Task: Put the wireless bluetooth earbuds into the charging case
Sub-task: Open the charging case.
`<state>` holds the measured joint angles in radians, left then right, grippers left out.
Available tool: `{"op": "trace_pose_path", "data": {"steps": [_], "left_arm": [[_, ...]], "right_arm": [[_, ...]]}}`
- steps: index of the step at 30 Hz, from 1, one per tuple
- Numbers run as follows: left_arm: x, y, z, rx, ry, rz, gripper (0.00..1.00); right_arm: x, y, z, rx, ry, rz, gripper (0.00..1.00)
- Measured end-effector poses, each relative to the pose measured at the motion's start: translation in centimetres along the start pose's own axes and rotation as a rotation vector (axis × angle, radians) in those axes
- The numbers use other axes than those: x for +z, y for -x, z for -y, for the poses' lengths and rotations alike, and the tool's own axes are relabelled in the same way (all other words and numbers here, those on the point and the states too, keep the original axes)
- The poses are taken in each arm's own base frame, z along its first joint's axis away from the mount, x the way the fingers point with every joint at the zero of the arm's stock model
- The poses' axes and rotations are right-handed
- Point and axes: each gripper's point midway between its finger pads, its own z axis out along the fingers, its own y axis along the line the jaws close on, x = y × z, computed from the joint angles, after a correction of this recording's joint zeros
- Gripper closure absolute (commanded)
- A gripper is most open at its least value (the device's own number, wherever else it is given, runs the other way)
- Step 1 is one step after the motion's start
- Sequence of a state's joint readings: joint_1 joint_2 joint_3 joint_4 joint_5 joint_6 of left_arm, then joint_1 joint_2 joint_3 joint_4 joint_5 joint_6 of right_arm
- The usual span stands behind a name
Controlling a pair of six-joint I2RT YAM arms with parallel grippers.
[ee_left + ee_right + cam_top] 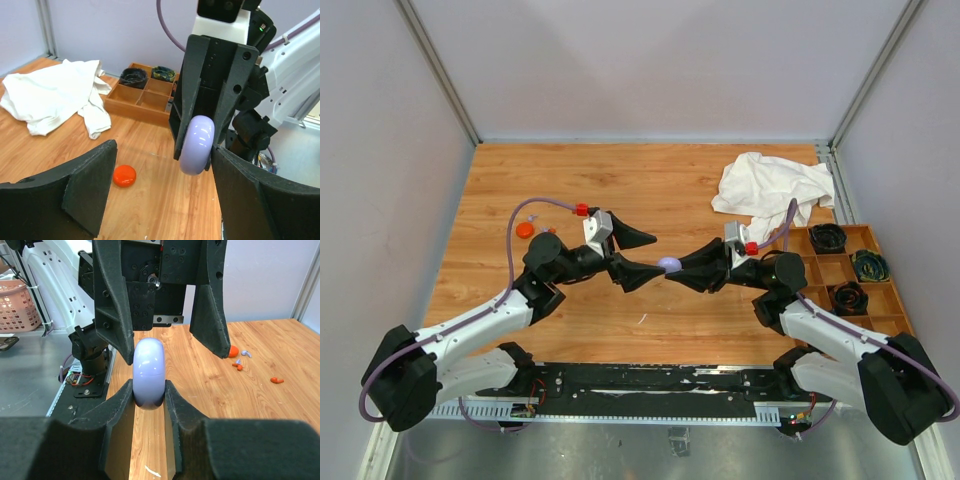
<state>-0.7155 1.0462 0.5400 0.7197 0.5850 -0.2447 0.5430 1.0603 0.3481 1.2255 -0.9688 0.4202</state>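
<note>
Overhead view wide; wrist views close, opposed, sharing lavender case (196, 145).

I see the lavender charging case (148, 371), glossy, rounded, lid shut, stood on edge, pinched in the right end effector (149, 393) above the surface (225, 405), well apart from it a tiny lavender earbud (245, 354), an orange-red earbud (276, 380), both loose on the wood

Lavender case (148, 367): lower end hidden between the fingers (117, 407) of the right gripper (148, 390); lid seam not discernible. Orange disc (233, 351): half hidden behind a finger of the left gripper (172, 347). Earbuds (239, 365): too small to make out their shapes. Tray (135, 109): right end hidden behind the right gripper.
</note>
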Motion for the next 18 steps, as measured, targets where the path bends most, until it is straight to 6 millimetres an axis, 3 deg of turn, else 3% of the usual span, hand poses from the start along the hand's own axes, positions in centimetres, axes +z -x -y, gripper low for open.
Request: {"op": "trace_pose_path", "data": {"steps": [18], "left_arm": [[-0.1,1.2,-2.1,-0.054,0.151,0.023,0.16]], "right_arm": [[0.1,0.0,0.6,0.021,-0.026,0.014,0.87]]}}
